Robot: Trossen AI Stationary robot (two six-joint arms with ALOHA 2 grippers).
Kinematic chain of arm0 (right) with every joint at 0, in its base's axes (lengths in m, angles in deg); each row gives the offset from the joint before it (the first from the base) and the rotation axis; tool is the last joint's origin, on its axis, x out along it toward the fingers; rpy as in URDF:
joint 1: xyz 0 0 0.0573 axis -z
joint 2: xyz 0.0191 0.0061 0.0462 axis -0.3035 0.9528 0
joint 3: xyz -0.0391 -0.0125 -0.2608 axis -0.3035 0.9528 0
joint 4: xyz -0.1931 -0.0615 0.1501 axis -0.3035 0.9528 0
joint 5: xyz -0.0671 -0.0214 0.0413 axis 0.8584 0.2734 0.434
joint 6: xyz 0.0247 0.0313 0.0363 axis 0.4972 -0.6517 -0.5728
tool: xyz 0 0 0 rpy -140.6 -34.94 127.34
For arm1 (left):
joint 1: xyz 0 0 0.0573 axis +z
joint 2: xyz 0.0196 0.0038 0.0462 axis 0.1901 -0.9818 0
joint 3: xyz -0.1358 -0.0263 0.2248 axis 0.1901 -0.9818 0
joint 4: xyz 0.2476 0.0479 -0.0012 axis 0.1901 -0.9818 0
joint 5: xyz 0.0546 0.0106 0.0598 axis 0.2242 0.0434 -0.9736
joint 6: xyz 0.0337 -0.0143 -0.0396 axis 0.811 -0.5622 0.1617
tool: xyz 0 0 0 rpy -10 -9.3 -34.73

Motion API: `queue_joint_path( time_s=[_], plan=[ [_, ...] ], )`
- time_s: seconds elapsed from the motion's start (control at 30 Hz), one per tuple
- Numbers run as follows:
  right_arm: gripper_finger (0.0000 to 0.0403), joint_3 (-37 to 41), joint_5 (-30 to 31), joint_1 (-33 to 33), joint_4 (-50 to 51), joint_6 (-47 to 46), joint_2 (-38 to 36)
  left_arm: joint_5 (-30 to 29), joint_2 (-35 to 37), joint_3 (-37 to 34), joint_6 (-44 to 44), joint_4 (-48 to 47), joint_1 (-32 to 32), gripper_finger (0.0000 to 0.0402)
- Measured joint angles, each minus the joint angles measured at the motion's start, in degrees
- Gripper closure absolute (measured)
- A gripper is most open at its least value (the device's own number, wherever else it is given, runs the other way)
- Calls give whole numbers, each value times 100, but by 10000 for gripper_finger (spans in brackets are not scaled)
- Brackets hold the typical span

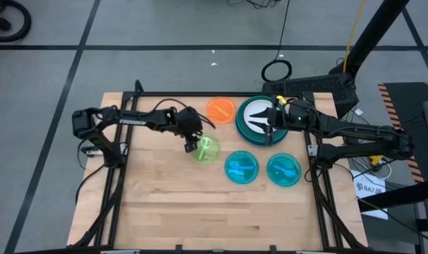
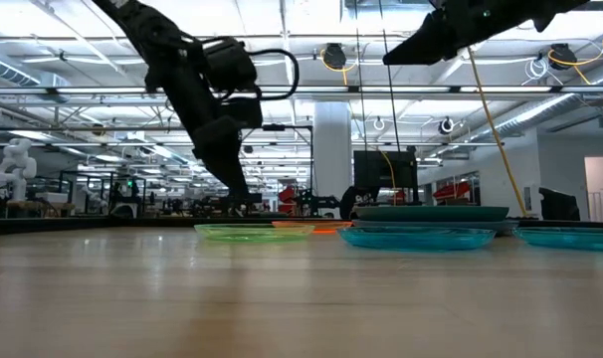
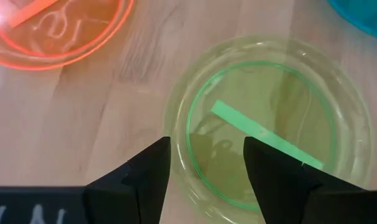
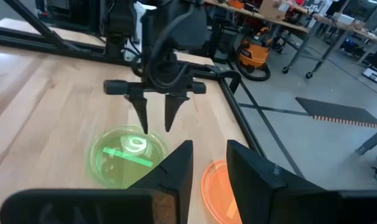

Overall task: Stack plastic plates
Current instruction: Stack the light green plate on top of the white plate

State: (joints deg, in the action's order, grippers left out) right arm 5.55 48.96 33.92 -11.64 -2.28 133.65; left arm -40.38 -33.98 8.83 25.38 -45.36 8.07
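The lime green plate (image 1: 207, 149) lies flat on the surface (image 1: 164, 204), just beside the orange plate (image 1: 220, 109) and near the two cyan plates (image 1: 241, 167). Your left gripper (image 3: 207, 163) hangs right over its near rim with the fingers apart, empty. The plate is thin, shallow and probably slick, so if you close on the rim at a slant it may squirt sideways or tip up and slide into the orange one. Come down too far and the fingertips may press into the wood and skate the plate away.

At the back, the stack (image 1: 260, 121) of large plates with the white plate on top sits under your right gripper (image 1: 270, 127), fingers parted and holding nothing. Both arms work close together here, so they may collide when you carry the green plate over.
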Motion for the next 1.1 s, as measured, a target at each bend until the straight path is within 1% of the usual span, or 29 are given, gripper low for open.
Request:
queue_joint_path(
  time_s=[0.17,0.37,0.57,0.67,0.73,1.1],
  plan=[
    [312,0,-1,0,34,85,0,48,-284,0,395,219,126,193],
    [312,0,0,0,99,88,0,59,-474,0,444,343,277,193],
    [312,0,0,2,98,88,0,94,-486,0,441,325,426,193],
    [312,0,0,2,98,88,0,408,-486,0,433,327,520,193],
    [312,0,0,2,96,88,0,514,-486,0,424,325,546,193],
    [312,0,0,2,99,103,2,535,-486,0,404,325,544,193]
  ],
)
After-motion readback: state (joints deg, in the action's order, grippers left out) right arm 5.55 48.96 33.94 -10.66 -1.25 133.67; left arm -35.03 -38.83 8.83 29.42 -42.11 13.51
